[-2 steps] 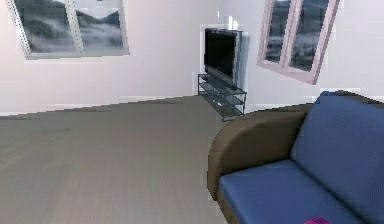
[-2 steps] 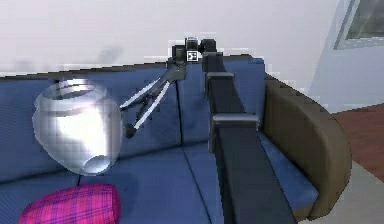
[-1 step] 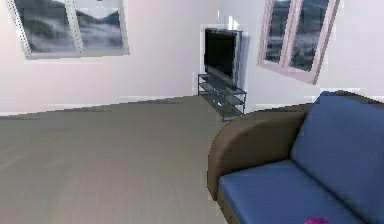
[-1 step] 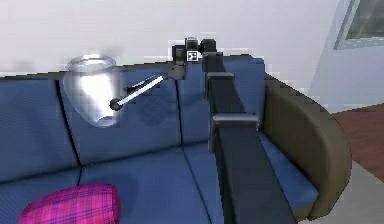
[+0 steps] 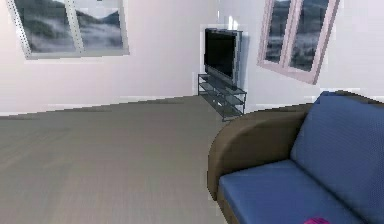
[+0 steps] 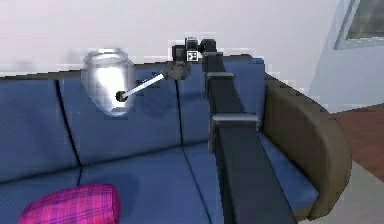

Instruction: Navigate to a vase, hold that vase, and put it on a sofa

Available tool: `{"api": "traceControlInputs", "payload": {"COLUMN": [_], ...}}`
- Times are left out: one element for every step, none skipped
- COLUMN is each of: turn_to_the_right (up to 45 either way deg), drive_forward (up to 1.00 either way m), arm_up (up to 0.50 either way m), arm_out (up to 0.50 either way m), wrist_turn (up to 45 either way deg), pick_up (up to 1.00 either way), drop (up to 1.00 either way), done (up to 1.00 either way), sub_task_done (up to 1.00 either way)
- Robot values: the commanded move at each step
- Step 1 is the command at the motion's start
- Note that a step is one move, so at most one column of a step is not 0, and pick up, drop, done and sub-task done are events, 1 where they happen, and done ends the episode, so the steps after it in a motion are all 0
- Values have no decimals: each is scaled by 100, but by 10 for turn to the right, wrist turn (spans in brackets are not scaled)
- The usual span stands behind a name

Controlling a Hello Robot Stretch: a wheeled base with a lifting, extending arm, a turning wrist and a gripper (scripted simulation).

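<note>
in the forward view a left window sits high on the pale wall above the grey floor. further right, a dark television stands on a low stand in the corner, and a right window is set in the next wall. the blue sofa with its brown rounded end takes up the lower right, and a small pink patch lies on its seat at the bottom edge, possibly a corner of a cushion, though too little shows to be sure. in the arm side view a pink plaid cushion lies on the sofa seat at the lower left. above it and a little right, the clear glass vase hangs upright in front of the top of the backrest, clear of the seat cushions. the thin fingers of the end effector reach it from the right, so the end effector has hold of the vase. how wide its fingers stand cannot be told. right of the fingers sit the white squares at the far end of the arm, a dark bar that rises from the bottom edge across the seat and backrest. the sofa's brown armrest curves down at the right.
</note>
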Motion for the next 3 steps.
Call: {"api": "traceControlInputs", "payload": {"turn_to_the_right": [0, 0, 0], "drive_forward": [0, 0, 0], "arm_up": [-38, -32, 0], "arm_out": [0, 0, 0], "wrist_turn": [0, 0, 0], "pick_up": [0, 0, 0], "drop": [0, 0, 100], "done": [0, 0, 0], "sub_task_done": [0, 0, 0]}}
